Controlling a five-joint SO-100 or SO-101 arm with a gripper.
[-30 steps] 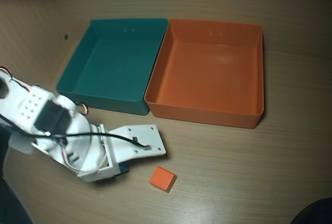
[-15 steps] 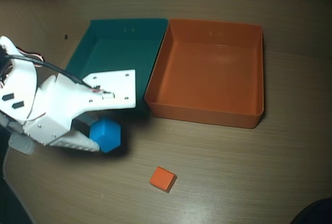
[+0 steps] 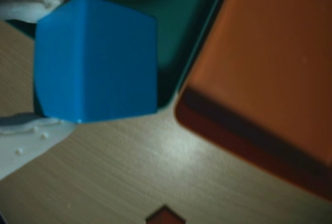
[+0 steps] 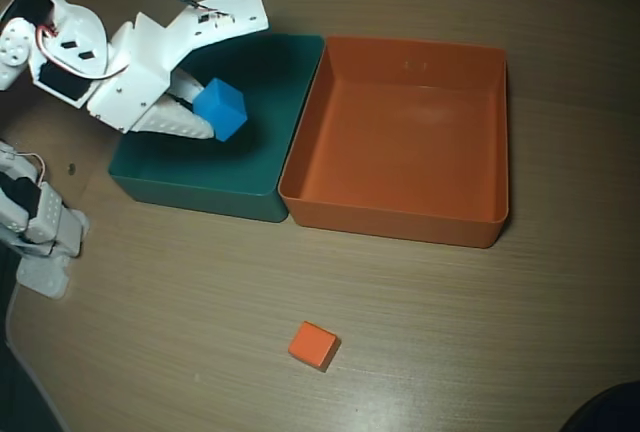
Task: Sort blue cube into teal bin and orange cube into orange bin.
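Observation:
My gripper (image 4: pixel 210 115) is shut on the blue cube (image 4: pixel 222 108) and holds it in the air over the teal bin (image 4: pixel 245 164), above the bin's left half. In the wrist view the blue cube (image 3: pixel 96 58) fills the upper left, pinched between my white fingers (image 3: pixel 28 133), with the teal bin (image 3: pixel 189 22) behind it and the orange bin (image 3: pixel 270 68) to the right. The orange bin (image 4: pixel 400 142) stands against the teal bin's right wall and holds nothing. On the table in front of the bins lies the orange cube (image 4: pixel 314 344), also showing as the orange cube (image 3: pixel 165 217) at the wrist view's bottom edge.
The arm's base (image 4: pixel 35 222) sits at the left edge of the wooden table (image 4: pixel 480 332). A dark object (image 4: pixel 605 410) pokes in at the bottom right corner.
The gripper closed on the blue cube low on the table, lifted it, and carried it up and back over the teal bin. The orange cube has not moved.

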